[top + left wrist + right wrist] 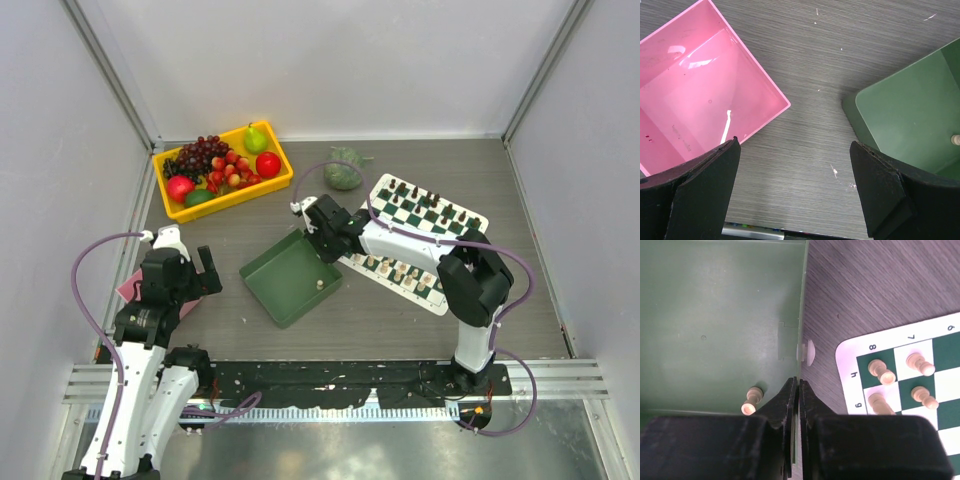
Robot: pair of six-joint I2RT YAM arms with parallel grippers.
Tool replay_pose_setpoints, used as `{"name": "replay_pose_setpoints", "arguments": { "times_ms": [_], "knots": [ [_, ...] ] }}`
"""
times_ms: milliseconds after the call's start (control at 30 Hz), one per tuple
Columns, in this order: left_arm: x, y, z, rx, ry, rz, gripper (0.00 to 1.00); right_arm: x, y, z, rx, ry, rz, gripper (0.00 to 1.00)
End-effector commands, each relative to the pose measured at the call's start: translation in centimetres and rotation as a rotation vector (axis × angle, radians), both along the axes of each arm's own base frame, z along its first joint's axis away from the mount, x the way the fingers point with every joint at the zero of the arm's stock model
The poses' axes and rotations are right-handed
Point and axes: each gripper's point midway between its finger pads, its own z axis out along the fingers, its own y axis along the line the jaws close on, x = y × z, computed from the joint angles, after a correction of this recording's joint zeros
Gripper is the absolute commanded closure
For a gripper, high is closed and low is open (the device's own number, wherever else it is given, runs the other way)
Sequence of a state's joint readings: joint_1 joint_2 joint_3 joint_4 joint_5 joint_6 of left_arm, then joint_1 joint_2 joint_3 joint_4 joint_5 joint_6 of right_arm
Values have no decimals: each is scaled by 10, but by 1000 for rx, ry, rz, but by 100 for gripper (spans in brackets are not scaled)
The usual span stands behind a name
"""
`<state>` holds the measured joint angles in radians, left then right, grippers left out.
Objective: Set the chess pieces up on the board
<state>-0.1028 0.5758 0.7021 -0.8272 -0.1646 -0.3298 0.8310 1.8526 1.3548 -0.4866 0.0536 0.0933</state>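
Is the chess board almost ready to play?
Nearly. Dark pieces and many cream pieces are on the board. No piece is in hand: the right gripper is shut by the tray wall, the left gripper open. Left: one cream piece in the tray.

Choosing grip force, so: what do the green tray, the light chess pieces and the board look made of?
The green tray looks like moulded plastic: smooth, semi-gloss, soft reflections, thin rim. The light chess pieces are cream, matte, with turned shapes; wood or plastic, I cannot tell. The board seems a thin printed mat lying flat, perhaps vinyl or paper, with a rounded corner.
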Motion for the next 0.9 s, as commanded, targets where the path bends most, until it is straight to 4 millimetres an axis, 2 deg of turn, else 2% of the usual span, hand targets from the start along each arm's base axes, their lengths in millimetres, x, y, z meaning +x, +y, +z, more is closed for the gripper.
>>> {"name": "replay_pose_setpoints", "arguments": {
  "times_ms": [0, 367, 567, 700, 867],
  "knots": [
    [6, 1, 11, 4, -41, 3, 1, 13, 14, 17, 6, -83, 148, 90],
    [6, 0, 11, 3, -44, 0, 1, 12, 36, 29, 60, -147, 332, 87],
    [6, 0, 12, 2, -47, 0, 1, 7, 46, 26, 44, -170, 414, 83],
    [6, 1, 12, 2, -46, 2, 1, 7, 50, 23, 17, -174, 417, 80],
    [5, 0, 12, 0, -46, -1, 1, 10, 47, 32, -13, -155, 360, 75]
  ]
}}
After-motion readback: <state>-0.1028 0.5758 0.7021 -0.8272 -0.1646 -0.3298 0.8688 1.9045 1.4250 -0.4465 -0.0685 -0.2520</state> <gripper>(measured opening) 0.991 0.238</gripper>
